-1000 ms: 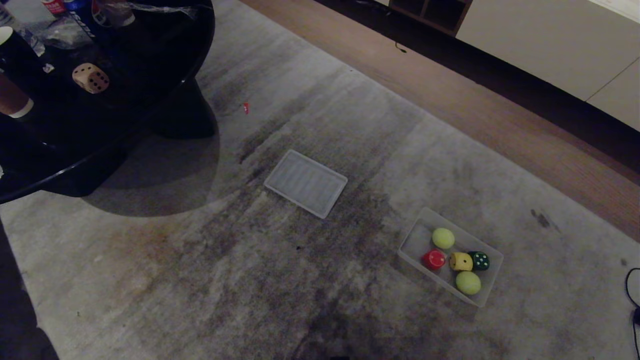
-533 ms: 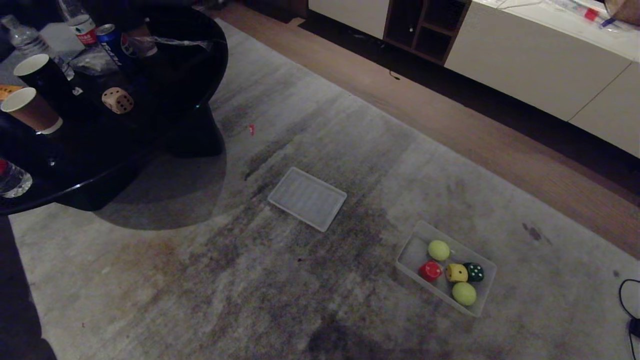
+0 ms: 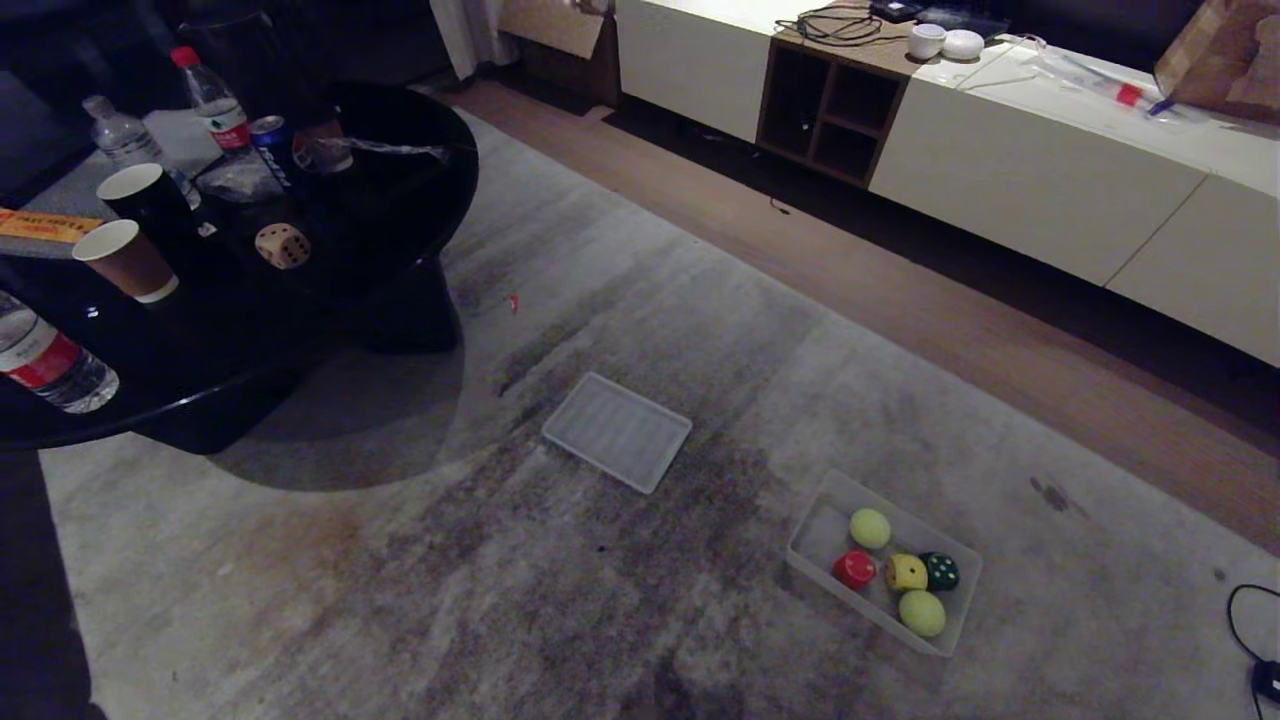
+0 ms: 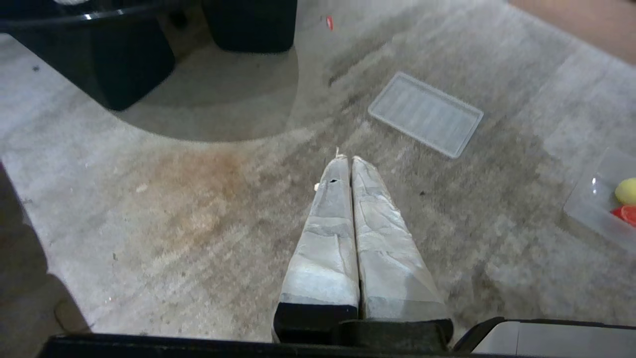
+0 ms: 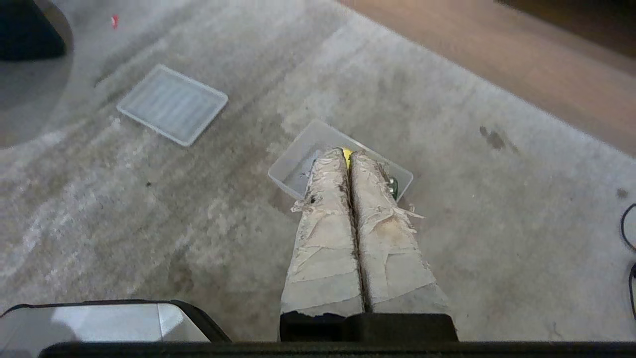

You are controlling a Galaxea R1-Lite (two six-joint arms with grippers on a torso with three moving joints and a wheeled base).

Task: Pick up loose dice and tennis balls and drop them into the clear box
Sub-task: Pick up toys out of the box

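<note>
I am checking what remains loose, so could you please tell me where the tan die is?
In the head view, the tan die sits on the black round table at upper left, beside the paper cups, outside the clear box.

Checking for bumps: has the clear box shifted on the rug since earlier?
No. The clear box keeps its spot relative to the lid; only the camera tilted.

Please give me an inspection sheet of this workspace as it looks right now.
Surface: grey stained rug; black round table at left.
Job's things: clear box holds two tennis balls, red die, yellow die, green die; tan die loose on the table.
Clutter: ribbed lid on rug; cups, bottles, can.
Grippers: left gripper and right gripper shut, empty, above the rug.
Cables: black cable at rug's right edge.
Surroundings: white low cabinet, wooden floor.
</note>
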